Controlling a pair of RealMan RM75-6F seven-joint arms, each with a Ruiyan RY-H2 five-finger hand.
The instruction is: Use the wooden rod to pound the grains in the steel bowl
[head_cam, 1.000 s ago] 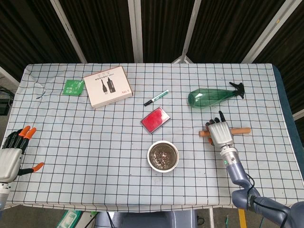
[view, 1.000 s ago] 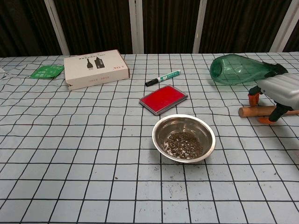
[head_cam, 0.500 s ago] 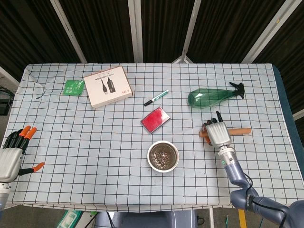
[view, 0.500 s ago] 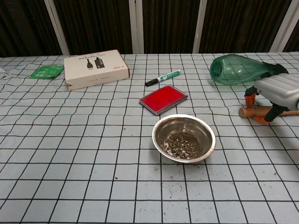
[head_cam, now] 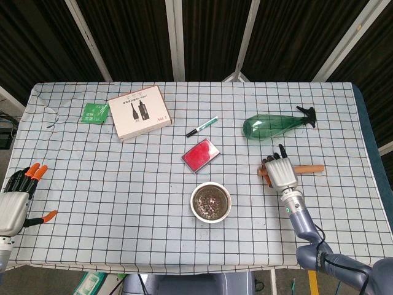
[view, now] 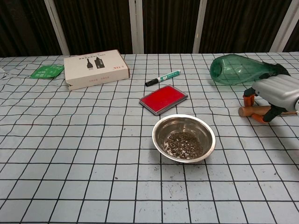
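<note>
Right hand (head_cam: 280, 173) over wooden rod (view: 250, 111), fingers straddling it; grasp unclear. Left hand (head_cam: 17, 200) released, holding nothing, at table edge (head_cam: 12, 153).

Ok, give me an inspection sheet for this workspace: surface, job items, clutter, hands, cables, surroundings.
Surface: table under a white checked cloth, lying flat.
Job's things: steel bowl near the middle, upright, grains inside; wooden rod lying flat, to the right of the bowl.
Clutter: cardboard box, green packet, marker, red pad, green spray bottle on its side.
Hands: right hand over the rod, fingers curled around it; left hand at the table's left edge, holding nothing.
Cables: a black one along the right arm.
Surroundings: dark panels behind the table.
</note>
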